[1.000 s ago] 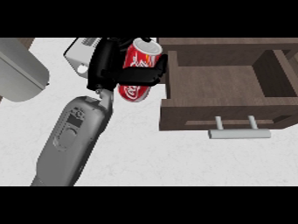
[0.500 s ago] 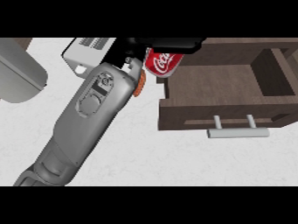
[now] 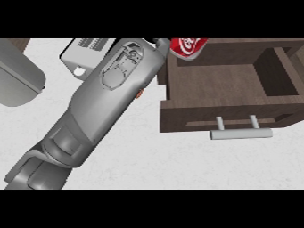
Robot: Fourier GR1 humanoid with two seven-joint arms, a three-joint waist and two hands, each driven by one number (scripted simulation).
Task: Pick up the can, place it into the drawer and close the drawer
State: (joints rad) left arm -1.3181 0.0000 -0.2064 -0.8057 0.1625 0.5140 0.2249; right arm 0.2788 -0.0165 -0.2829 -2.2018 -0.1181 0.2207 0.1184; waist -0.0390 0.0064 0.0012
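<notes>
Reaching over the open drawer [image 3: 233,84], my arm hides my fingers; the can [image 3: 188,46] shows at its back-left corner.

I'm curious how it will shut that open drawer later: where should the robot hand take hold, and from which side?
Probably the handle: a pale bar standing off the drawer front on two posts, leaving a gap for fingers. It faces the near side, so come from there, curl round or press flat against the bar, and push away. The can is over the far left corner.
</notes>
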